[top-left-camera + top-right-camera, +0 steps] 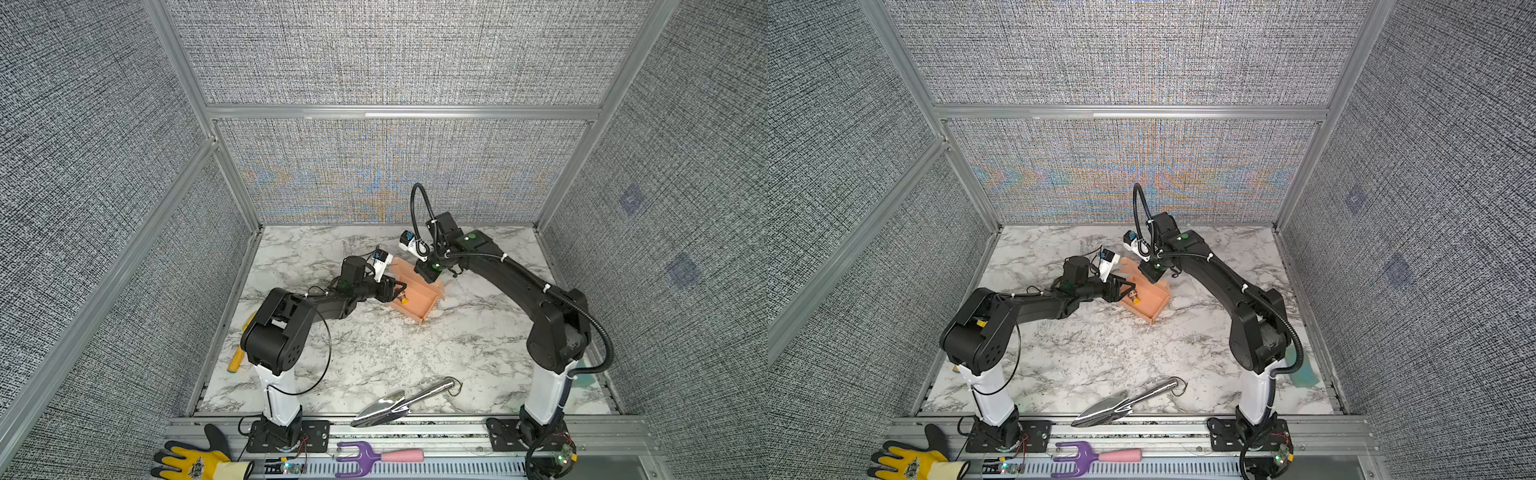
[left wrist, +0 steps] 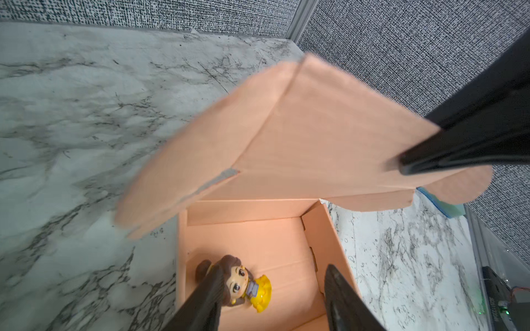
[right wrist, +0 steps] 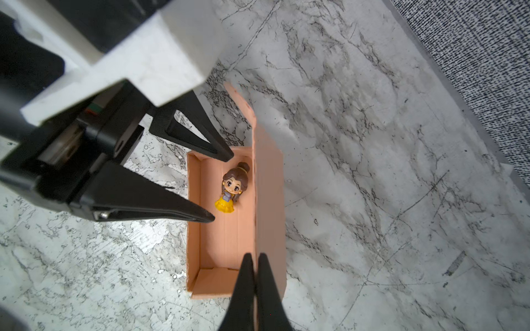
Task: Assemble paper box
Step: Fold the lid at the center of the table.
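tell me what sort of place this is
Likely a robot lab cell: a left arm and right arm bolted to a metal rail, a marble-look table, and grey fabric panels walling it in on three sides.

Both top views: high, far, looking steeply down over the whole table [image 1: 395,353]; wrist views: close, looking past the left gripper [image 2: 274,270] and right gripper [image 3: 255,259] into the paper box [image 3: 223,243] just ahead, shared by all four.
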### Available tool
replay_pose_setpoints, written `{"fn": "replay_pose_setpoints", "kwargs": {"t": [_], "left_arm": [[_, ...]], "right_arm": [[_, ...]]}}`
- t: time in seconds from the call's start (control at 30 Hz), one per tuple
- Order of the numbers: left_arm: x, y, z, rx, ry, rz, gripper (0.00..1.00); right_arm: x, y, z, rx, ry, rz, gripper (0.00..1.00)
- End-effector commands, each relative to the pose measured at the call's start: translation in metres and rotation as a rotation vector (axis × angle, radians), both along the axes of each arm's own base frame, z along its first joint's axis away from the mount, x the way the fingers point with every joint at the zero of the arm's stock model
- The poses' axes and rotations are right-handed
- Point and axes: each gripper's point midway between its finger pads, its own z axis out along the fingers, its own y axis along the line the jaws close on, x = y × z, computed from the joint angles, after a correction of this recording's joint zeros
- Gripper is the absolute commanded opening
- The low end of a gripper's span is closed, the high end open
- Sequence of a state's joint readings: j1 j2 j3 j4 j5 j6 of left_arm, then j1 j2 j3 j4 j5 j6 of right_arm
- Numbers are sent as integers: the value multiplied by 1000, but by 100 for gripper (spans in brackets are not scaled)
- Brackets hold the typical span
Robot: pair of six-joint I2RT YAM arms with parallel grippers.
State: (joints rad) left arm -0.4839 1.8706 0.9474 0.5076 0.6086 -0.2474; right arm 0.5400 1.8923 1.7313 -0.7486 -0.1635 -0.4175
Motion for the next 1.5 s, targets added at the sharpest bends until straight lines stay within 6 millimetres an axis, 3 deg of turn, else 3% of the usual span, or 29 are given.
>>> {"fn": "replay_pose_setpoints", "kwargs": {"t": [0.0, 0.13, 0.33, 0.67, 0.87, 1.2, 1.3, 1.4, 1.47], "left_arm": [[-2, -2, 10, -33, -27, -13, 57], [-9, 1, 15, -41, -39, -13, 57], [-13, 13, 16, 0, -80, 32, 68], [28, 63, 21, 193, -143, 350, 71], [41, 53, 10, 266, -148, 269, 69], [38, 23, 12, 220, -194, 69, 66], [42, 15, 9, 216, -184, 28, 61], [43, 5, 5, 200, -160, -35, 45], [43, 1, 8, 177, -149, -46, 41]], "right_arm": [[-2, 4, -1, -6, -8, -12, 0], [-5, 5, -1, -12, -10, -14, 0], [-9, 6, 1, -1, -1, -5, 0], [-2, 1, 1, -25, -28, 47, 0], [2, 1, 8, -13, -44, 64, 0], [8, -5, 12, -6, -57, 62, 0], [11, -6, 13, -5, -60, 61, 0], [13, -6, 14, -6, -64, 58, 0], [13, -7, 14, -9, -65, 60, 0]]}}
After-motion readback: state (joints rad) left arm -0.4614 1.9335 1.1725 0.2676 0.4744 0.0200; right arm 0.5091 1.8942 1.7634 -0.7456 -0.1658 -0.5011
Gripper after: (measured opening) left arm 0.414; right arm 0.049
